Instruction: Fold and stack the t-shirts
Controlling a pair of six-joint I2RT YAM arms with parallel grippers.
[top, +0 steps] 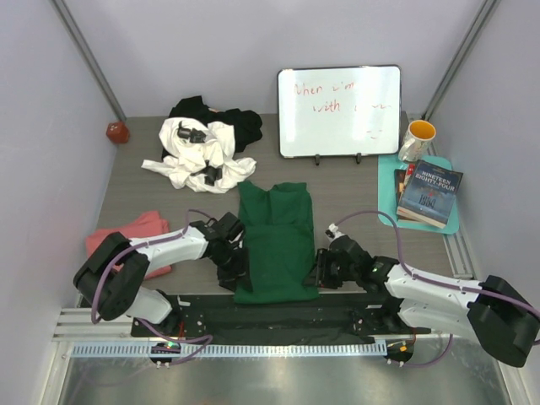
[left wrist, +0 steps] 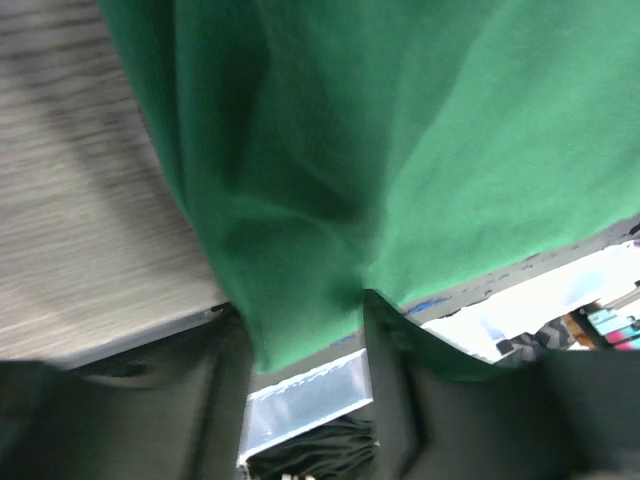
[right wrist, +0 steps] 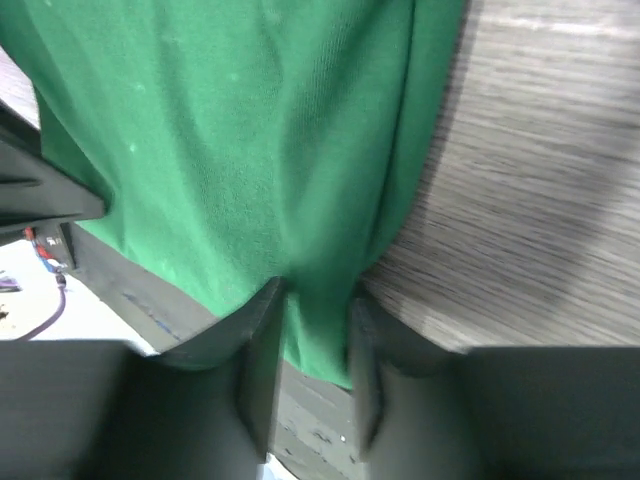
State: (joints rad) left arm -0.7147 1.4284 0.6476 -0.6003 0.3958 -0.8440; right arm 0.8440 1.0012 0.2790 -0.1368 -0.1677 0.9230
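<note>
A dark green t-shirt [top: 274, 240] lies as a long strip in the middle of the table, its hem at the near edge. My left gripper [top: 234, 268] sits at the shirt's near left corner. In the left wrist view its jaws [left wrist: 300, 390] stand apart, with the green hem [left wrist: 300, 320] hanging between them. My right gripper [top: 319, 272] is at the near right corner, and its fingers [right wrist: 312, 370] press on a fold of the green cloth [right wrist: 315, 320]. A white t-shirt [top: 198, 159] and a black t-shirt [top: 236, 121] lie crumpled at the back left. A salmon pink t-shirt [top: 126, 236] lies at the left.
A whiteboard [top: 339, 111] stands at the back. An orange-and-white mug [top: 417, 139] and a stack of books [top: 430, 194] rest on a teal mat [top: 386, 181] at the right. A red ball [top: 117, 132] sits in the back left corner.
</note>
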